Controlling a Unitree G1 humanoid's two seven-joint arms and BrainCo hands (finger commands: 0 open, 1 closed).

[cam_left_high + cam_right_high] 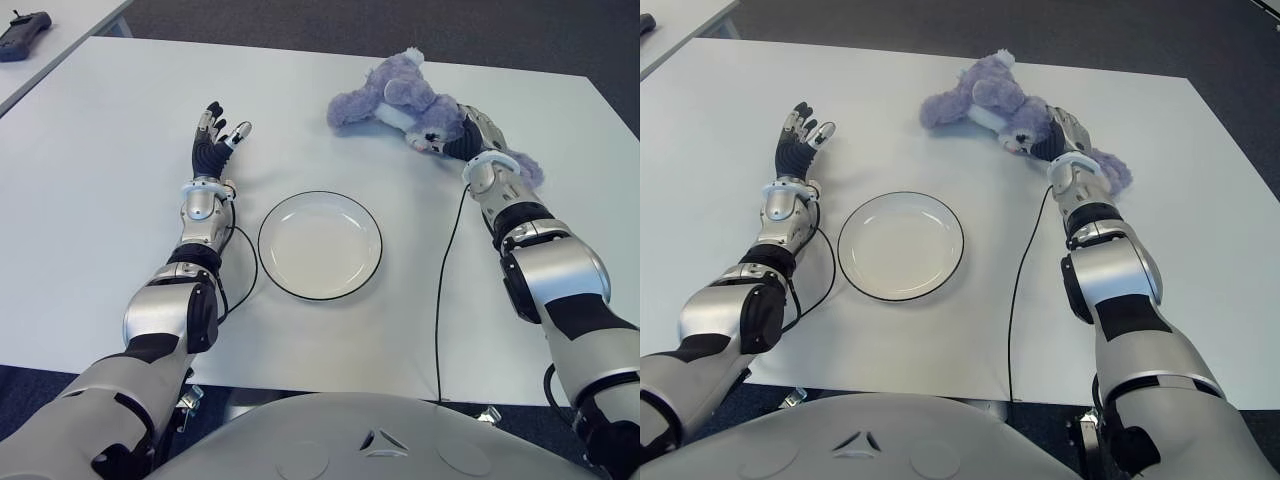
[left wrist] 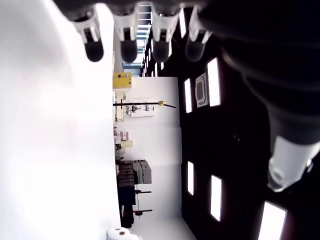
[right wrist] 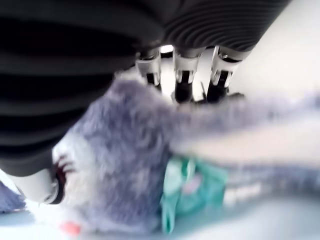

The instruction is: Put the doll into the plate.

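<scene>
A white table [image 1: 100,200] fills most of the eye view. In the upper right of the frame lies a purple plush doll [image 1: 395,100], sprawled on its side. The right robot hand [image 1: 462,135] is on the doll, its dark palm pressed over the toy's head and body. In the right wrist view the fingers [image 3: 182,75] reach across the fur and over the doll's far side, with the thumb against its pale face, but the hand has not yet closed on the doll. The doll is still lying on the table.

An empty white plate [image 1: 275,275] with a thin dark rim sits at the centre of the frame, below and to the left of the doll, well apart from it. The left robot hand [image 1: 212,140] shows to the left of the plate, fingers straight and spread, holding nothing.

The step in hand looks like securing the grasp before carrying the doll to the plate. To do it well, the fingers should likely close firmly around the soft body rather than only a limb, since plush compresses and slips. The lift should probably be high enough that dangling legs clear the plate's rim. The release is best made over the plate's centre, so the floppy toy does not drape over the edge.
</scene>
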